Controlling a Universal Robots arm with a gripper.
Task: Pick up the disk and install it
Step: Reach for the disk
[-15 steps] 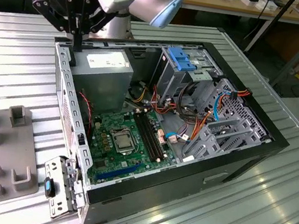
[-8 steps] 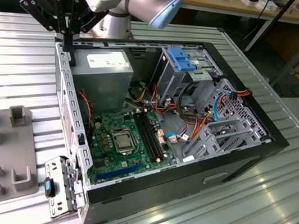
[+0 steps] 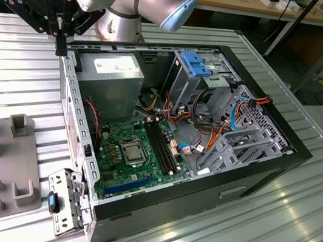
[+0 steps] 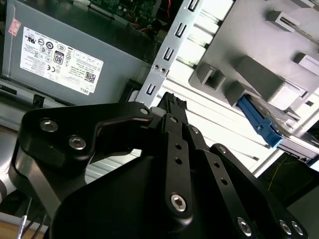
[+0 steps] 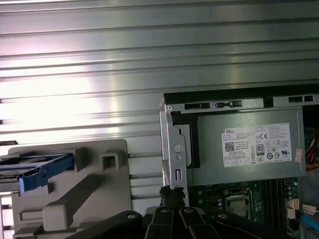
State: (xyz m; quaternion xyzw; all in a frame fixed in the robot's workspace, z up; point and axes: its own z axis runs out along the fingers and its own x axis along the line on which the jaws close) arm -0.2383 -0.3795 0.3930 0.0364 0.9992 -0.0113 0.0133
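The pincer (image 3: 59, 46) hangs in the upper left of the exterior view with its fingers together and nothing between them, directly over the back corner of the open computer case (image 3: 264, 171), just beside the power supply (image 3: 109, 82). The disk (image 4: 260, 123) sits well apart from it, standing on edge in a slot of the grey holder (image 3: 1, 163) at the exterior view's left, outside the case.

The main risk, as I judge it, is the thin metal rim (image 3: 71, 91) of the case below the fingertips: a straight drop here would strike it or the power supply. At the disk, the smooth blue plastic frame could slip or tilt in a poorly centred grip, and the holder's posts leave little room for the fingers. Inside the case, loose cables (image 3: 208, 134) around the drive cage (image 3: 189, 82) could snag.

The table (image 3: 29, 66) is ribbed, shiny metal that throws back strong glare. Behind it, wooden benches (image 3: 240, 11) and trailing cords cross the room.
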